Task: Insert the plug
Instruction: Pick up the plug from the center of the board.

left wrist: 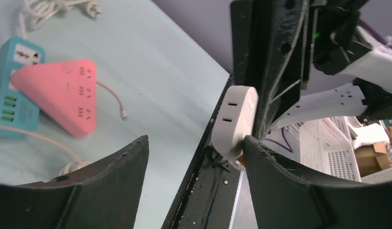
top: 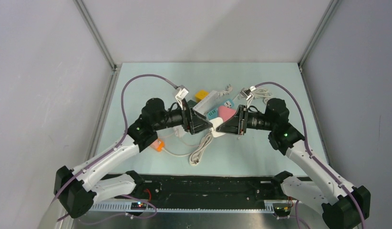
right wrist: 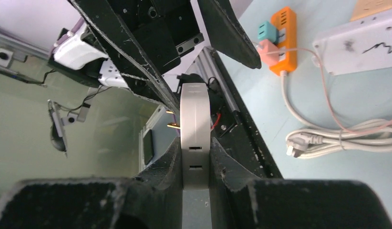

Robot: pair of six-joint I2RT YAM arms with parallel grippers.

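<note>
Ines: Black fingers (right wrist: 160,171) of the right jaws sit closest to the lens, clamped tight on the white plug (right wrist: 195,129). The plug stands upright between them, narrow edge toward the camera, with two small slots on that edge.

Tom: Prongs?

Ines: Two brass prongs (right wrist: 173,126) project from its flat side, close to the black body of the left jaws just ahead.

Tom: State of the left jaws?

Ines: Apart, wide gap. Seen from the left wrist, the plug touches the inner tip of one finger (left wrist: 299,181). The other finger (left wrist: 89,191) is well clear of it. No grip on that side.

Tom: Position over the table (top: 151,76)?

Ines: Both sets of jaws meet tip to tip above the table. The plug hangs between them, off the surface.

Tom: Surroundings?

Ines: Pink triangular power strip (left wrist: 60,93) lies on the table beyond the left jaws, off to one side. It sits against a teal power strip (left wrist: 13,95); touching or overlapping, I cannot tell. Orange power strip (right wrist: 285,38) and white power strip (right wrist: 361,43) lie beyond the right jaws, to the other side. Coiled white cord (right wrist: 337,138) lies on the table nearer the right jaws than those two strips. A thin pink cable (right wrist: 323,90) runs from the orange strip across the coil.
</note>
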